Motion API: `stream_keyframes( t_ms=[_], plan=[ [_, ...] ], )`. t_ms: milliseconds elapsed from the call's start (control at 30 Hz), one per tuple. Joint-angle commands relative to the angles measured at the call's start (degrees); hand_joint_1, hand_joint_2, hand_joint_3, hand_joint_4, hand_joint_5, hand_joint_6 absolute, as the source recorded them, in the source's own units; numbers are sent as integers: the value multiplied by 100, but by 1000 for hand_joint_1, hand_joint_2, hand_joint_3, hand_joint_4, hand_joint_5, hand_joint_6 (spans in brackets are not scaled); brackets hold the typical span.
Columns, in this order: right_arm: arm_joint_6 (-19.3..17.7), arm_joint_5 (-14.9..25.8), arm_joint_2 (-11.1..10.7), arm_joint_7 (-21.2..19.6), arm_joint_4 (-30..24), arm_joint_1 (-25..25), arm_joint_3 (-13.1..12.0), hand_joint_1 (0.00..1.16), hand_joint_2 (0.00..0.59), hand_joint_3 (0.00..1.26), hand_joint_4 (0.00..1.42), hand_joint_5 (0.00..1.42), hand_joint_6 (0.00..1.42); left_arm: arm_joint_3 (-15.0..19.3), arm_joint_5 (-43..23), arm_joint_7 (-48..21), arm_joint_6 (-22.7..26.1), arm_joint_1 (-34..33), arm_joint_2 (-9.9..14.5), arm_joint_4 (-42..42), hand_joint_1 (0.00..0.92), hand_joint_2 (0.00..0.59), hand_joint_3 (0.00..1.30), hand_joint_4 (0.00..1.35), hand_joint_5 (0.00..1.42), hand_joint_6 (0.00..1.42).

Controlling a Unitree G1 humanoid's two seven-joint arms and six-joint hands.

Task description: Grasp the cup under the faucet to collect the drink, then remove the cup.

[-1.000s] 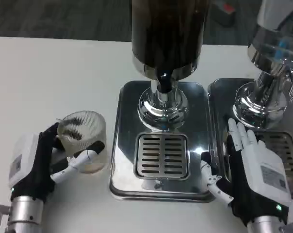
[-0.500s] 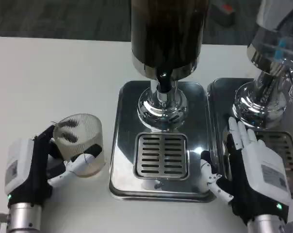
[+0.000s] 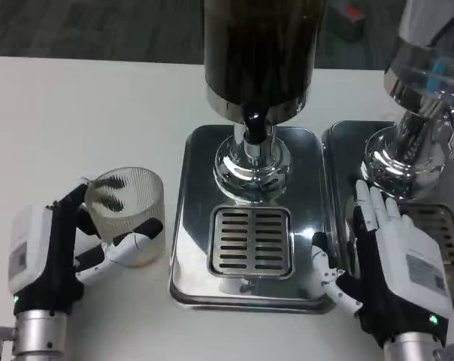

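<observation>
The tall dark-bodied drink dispenser [image 3: 258,53] stood at the middle of the white table [image 3: 84,113], its chrome pedestal rising from a polished rectangular steel drip tray [image 3: 183,226] with a slotted grate [image 3: 251,241] set into the tray's near half. The black faucet [image 3: 253,124] hung from the dispenser's underside, behind the grate. A second chrome dispenser [image 3: 415,98] stood just to the right on its own tray.

The right hand [image 3: 396,271] lay between the two trays, palm inward, fingers straight and spread, holding nothing.

The left hand [image 3: 50,256] sat well left of the tray, its fingers wrapped around the ribbed translucent plastic cup [image 3: 128,214]: dark fingers behind the far wall, a white finger [image 3: 125,250] curled across the near wall.

The cup stood upright, long axis vertical, mouth open upward, just off the table beside the tray's left edge and not under the faucet. It looked empty or nearly so, though the ribbing made that hard to judge.

The faucet lay to the right of the cup and farther from the robot, so the carry would likely run rightward and away, lifting over the tray's raised rim. The left hand was plainly the nearer one for it.
</observation>
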Motion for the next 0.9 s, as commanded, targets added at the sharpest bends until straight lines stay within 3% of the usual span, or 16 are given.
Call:
stream_keyframes(
  t_ms=[33,367,900],
  plan=[
    [43,-44,46,-172,-54,48,-62,350,435,0,0,0,0,-137,212,142,-220,-234,-64,-181,512,86,543,679,894,849],
    [74,-42,53,-227,-150,130,-144,358,445,0,0,0,0,-713,775,156,-110,-951,-121,65,516,75,547,688,889,849],
    [196,-156,85,-250,-412,315,-182,364,446,0,0,0,0,-1426,963,-15,120,-1926,-664,1215,522,67,549,688,887,825]
  ],
)
